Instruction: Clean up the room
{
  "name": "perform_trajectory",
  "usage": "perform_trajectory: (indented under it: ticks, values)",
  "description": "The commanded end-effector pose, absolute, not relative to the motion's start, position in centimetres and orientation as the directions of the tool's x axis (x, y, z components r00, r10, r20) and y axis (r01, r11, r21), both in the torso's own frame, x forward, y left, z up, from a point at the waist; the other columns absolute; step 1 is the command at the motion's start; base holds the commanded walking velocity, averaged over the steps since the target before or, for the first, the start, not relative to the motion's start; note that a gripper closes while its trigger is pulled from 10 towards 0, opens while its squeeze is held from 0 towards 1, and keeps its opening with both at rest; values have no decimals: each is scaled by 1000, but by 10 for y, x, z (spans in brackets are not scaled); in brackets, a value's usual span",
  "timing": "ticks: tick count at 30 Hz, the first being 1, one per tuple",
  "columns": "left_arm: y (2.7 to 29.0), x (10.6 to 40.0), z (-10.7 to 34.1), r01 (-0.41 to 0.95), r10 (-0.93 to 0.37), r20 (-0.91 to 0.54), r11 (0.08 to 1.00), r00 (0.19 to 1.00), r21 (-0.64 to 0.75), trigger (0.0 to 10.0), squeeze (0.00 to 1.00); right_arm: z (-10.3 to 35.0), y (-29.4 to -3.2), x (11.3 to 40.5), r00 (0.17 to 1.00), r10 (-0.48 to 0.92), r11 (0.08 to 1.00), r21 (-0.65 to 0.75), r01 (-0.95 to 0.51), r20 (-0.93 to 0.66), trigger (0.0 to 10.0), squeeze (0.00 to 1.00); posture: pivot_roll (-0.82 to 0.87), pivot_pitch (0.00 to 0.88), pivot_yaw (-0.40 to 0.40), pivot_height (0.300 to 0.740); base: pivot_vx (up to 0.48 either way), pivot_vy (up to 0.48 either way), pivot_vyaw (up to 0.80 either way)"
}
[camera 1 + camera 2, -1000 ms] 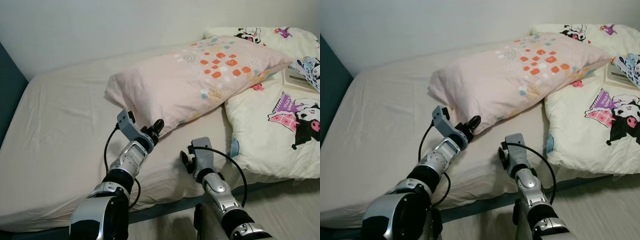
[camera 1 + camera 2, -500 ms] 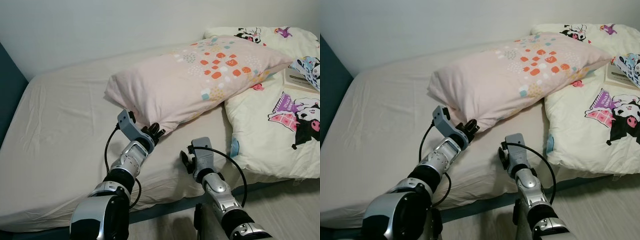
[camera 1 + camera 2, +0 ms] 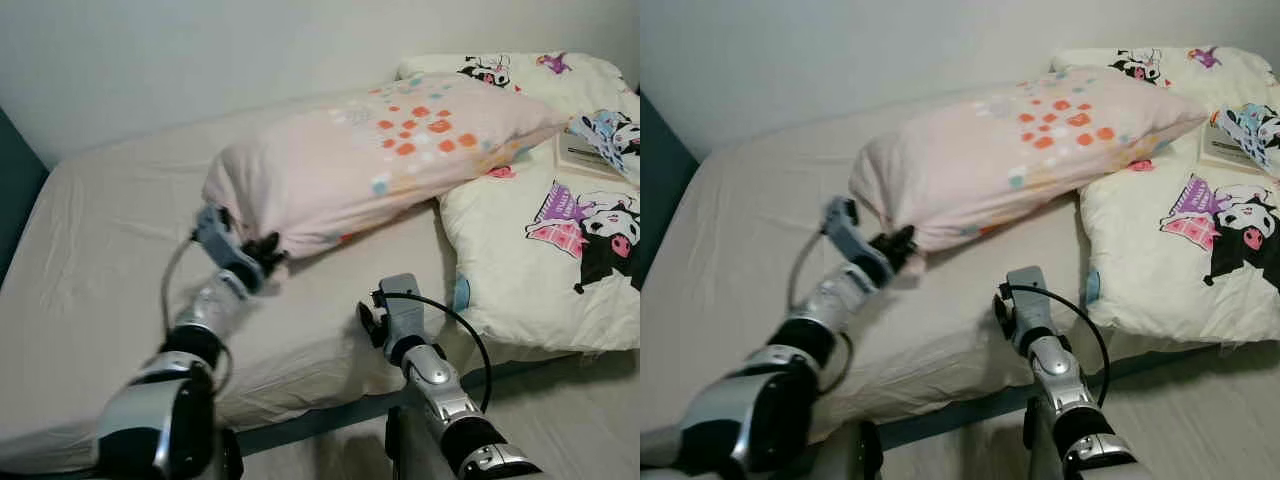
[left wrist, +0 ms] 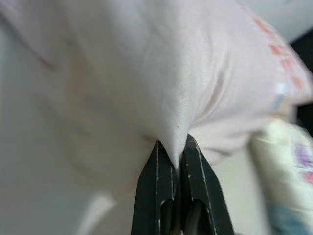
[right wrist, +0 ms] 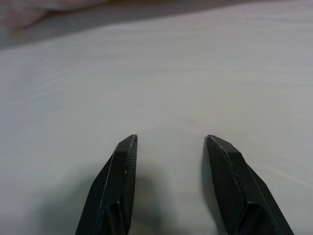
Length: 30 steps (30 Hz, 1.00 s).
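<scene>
While left tool (image 4: 177,157) is clenched on a pinched corner of the pale pink pillow with orange and teal squares (image 3: 380,160), pillow lies diagonally across the beige-sheeted bed (image 3: 110,260), far end propped on the cream cartoon-print quilt (image 3: 540,250). Right tool (image 5: 171,147) hovers spread over bare sheet, holding nothing. Judging progress: pillow gripped, not yet repositioned; quilt unfolded, book-like item (image 3: 580,155) on it.

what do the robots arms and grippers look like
Both arms are shiny silver segments with black joints. A grey block sits at each wrist, with a thin black cable looping off it. The left gripper and right gripper each have two long, tapered matte-black fingers.
</scene>
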<state>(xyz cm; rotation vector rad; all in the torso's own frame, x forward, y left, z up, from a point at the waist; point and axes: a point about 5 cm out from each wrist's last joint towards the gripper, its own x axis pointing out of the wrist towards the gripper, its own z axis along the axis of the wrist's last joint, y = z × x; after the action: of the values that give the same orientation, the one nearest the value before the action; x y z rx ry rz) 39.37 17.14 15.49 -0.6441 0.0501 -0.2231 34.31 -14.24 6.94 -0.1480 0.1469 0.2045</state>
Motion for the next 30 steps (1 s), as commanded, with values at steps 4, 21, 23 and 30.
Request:
perform_trajectory:
  ticks: [4, 21, 23, 30]
  values:
    - [249, 372, 146, 66, -78, -2, 855, 997, -515, 0, 0, 54, -143, 336, 952, 194, 969, -108, -224, -235, 10000, 0, 36, 144, 39, 542, 0, 0, 0]
    - [298, 237, 109, 434, -569, -229, 782, 790, -447, 0, 0, 57, -130, 339, 945, 233, 961, -96, -260, -228, 10000, 0, 48, 130, 31, 542, 0, 0, 0]
    - [295, 221, 111, 461, -612, -221, 746, 759, -481, 0, 0, 57, -129, 339, 944, 236, 960, -95, -263, -229, 10000, 0, 53, 135, 25, 542, 0, 0, 0]
    - [251, 173, 129, 592, -809, -83, 492, 582, -638, 0, 0, 55, -126, 337, 937, 256, 955, -91, -284, -238, 10000, 0, 68, 139, 15, 542, 0, 0, 0]
